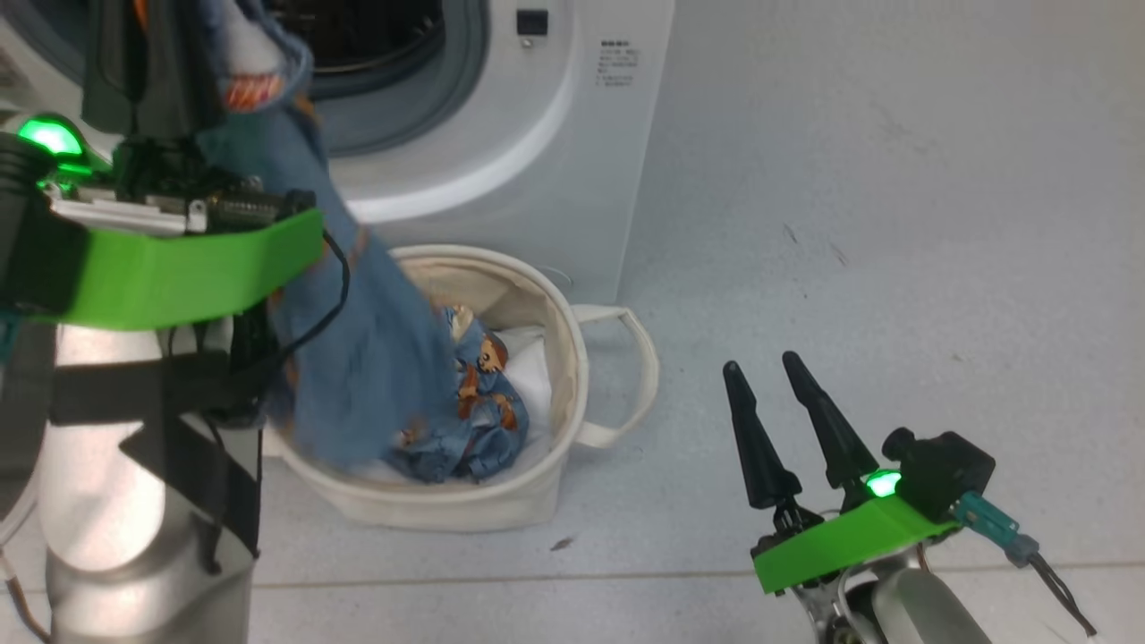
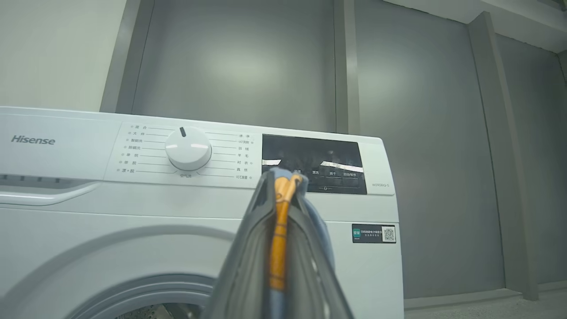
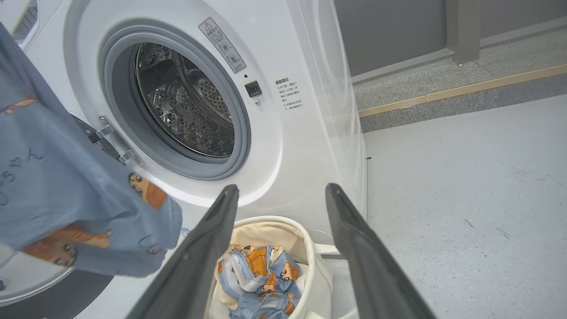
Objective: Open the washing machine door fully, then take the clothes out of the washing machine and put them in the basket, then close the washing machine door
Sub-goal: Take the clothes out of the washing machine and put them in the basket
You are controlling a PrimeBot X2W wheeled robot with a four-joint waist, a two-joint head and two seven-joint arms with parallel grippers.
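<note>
Left gripper (image 2: pixel 282 179) raised high and clamped tight; right gripper (image 1: pixel 760 362) low, jaws wide apart.

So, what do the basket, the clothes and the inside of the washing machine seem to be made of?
The basket: probably cream canvas, matte, with soft creased walls and sewn loop handles. The clothes: thin soft fabric, matte; it drapes and folds. The drum: likely polished steel, since it shines and shows punched holes.
</note>
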